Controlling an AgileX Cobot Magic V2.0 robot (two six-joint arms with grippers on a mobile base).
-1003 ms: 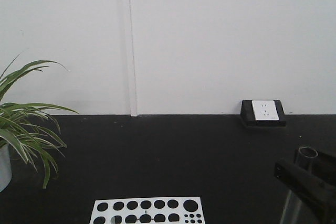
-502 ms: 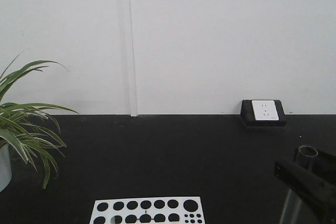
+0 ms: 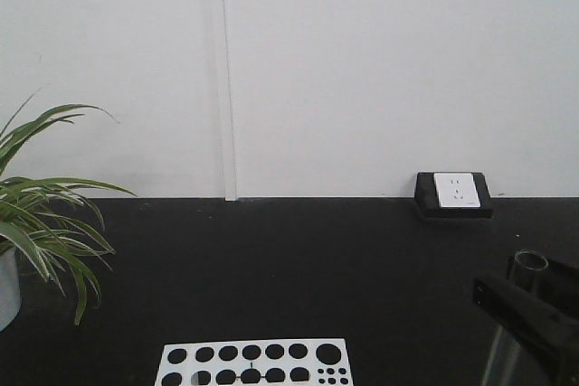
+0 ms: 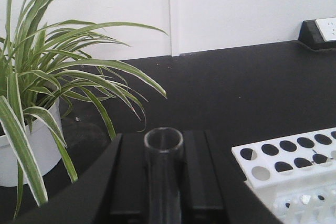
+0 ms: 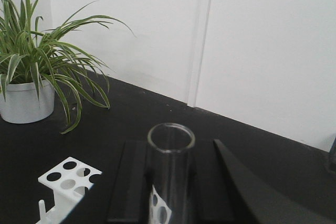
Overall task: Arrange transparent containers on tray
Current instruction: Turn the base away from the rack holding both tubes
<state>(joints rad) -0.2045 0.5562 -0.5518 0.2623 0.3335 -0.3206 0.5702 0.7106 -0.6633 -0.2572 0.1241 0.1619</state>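
The left gripper [image 4: 164, 198] is squeezed shut on a glass test tube [image 4: 163, 163], which stands up straight between its two black fingers [image 4: 131, 182] with the open rim on top. The right gripper [image 5: 170, 195] is pinching a second test tube [image 5: 170, 156] in the same way. The yellow tray does not show in any view, so I cannot tell how far each arm must go to reach it. That trip looks like the risky part. Glass is smooth, so a tube could slide down through the fingers if the hold is too soft, and it could crack if the hold is too hard. A white test tube rack [image 4: 294, 163] sits just to the right of the left gripper and lower down, and a low swing could knock it. A potted spider plant [image 4: 47, 87] grows close on the left side of that gripper, and its long leaves could catch the tube. The two arms could also bump if both go to the tray together. Once let go, a round tube could roll and hit another one.
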